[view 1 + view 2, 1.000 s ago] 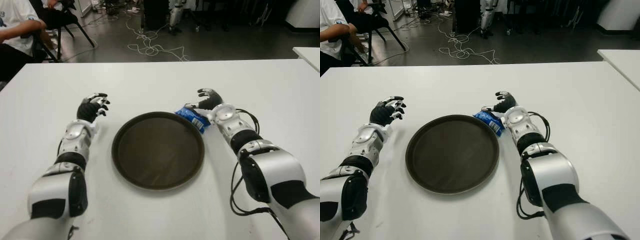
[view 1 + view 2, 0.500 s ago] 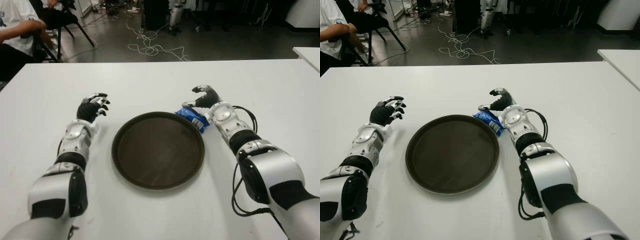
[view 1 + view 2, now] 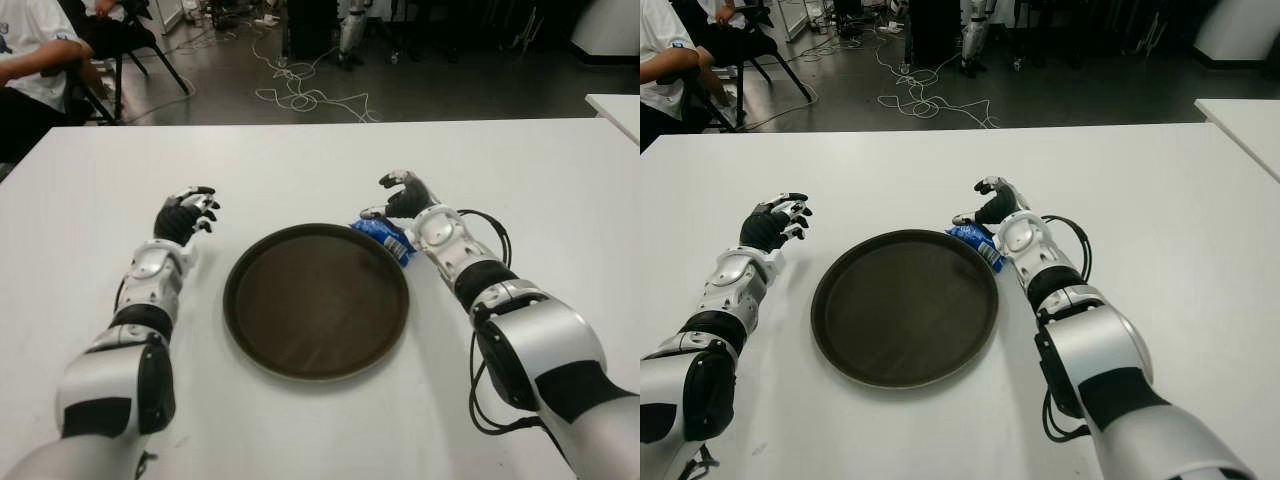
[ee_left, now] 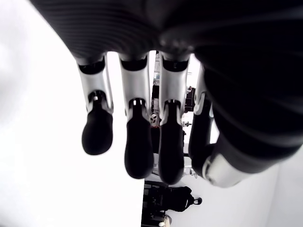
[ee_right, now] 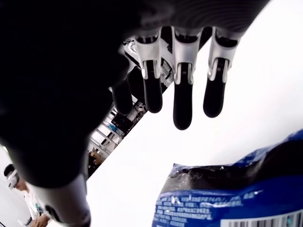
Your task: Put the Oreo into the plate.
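Blue Oreo pack (image 3: 385,235) at plate (image 3: 316,300) rim, right hand (image 3: 403,195) open above, holding nothing

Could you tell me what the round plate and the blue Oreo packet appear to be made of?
The plate looks like dark brown moulded plastic with a raised rim and a dull satin sheen, though coated metal cannot be ruled out. The Oreo packet looks like thin glossy plastic film: it is crinkled, printed, and carries a barcode.
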{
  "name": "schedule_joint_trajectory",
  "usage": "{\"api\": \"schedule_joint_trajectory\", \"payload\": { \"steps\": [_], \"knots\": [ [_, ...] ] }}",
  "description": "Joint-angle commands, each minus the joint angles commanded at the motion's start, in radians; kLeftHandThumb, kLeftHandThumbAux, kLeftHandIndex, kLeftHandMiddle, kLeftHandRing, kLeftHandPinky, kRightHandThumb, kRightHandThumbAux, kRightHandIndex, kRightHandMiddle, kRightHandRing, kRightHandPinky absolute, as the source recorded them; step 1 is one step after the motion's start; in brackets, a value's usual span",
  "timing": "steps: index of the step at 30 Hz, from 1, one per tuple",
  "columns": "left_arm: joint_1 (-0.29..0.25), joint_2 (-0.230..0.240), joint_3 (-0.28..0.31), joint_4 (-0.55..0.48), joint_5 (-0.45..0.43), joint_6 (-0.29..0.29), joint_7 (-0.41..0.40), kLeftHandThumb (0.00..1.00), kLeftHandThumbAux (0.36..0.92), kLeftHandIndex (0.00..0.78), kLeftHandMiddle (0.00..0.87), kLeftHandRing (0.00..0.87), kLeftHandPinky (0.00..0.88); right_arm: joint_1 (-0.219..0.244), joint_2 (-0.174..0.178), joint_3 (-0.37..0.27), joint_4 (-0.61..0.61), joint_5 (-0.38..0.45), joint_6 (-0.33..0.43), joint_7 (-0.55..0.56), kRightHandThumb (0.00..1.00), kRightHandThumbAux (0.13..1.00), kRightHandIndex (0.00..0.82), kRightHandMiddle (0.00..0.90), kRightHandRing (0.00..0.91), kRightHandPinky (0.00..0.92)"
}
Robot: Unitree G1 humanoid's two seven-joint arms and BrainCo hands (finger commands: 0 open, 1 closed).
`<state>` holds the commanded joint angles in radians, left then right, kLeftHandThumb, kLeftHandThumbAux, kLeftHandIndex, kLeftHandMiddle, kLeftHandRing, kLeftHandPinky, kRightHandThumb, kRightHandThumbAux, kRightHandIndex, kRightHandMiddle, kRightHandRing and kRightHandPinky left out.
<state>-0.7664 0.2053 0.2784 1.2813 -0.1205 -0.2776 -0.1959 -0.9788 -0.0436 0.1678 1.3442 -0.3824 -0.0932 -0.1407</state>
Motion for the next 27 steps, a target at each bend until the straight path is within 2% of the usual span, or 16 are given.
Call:
{"api": "schedule_joint_trajectory", "payload": {
  "steps": [8,18,23,25,27],
  "knots": [
    [0.0,-0.002,-0.001,-0.001,0.001,0.001,0.009,0.696,0.717,0.424,0.581,0.626,0.682,0.002,-0.001,0.005,0.0,0.0,-0.001,0.011,0.0,0.806,0.28,0.265,0.281,0.315],
    [0.001,-0.006,0.0,-0.003,-0.002,0.0,0.012,0.697,0.717,0.424,0.579,0.625,0.68,0.008,-0.009,0.027,0.003,-0.014,0.007,0.014,0.0,0.807,0.319,0.28,0.284,0.317],
    [0.003,-0.008,0.001,-0.005,-0.006,-0.005,0.004,0.696,0.717,0.424,0.581,0.628,0.683,0.009,-0.011,0.042,0.005,-0.026,0.027,-0.002,0.0,0.808,0.307,0.272,0.275,0.306],
    [0.004,-0.008,0.003,-0.005,-0.009,-0.004,0.004,0.696,0.717,0.424,0.582,0.627,0.681,0.017,-0.014,0.049,0.006,-0.033,0.03,-0.015,0.0,0.806,0.309,0.273,0.278,0.312],
    [0.004,-0.009,0.004,-0.005,-0.01,-0.004,0.006,0.697,0.717,0.424,0.576,0.623,0.68,0.025,-0.017,0.054,0.007,-0.039,0.028,-0.026,0.0,0.818,0.35,0.313,0.321,0.363]
  ]
}}
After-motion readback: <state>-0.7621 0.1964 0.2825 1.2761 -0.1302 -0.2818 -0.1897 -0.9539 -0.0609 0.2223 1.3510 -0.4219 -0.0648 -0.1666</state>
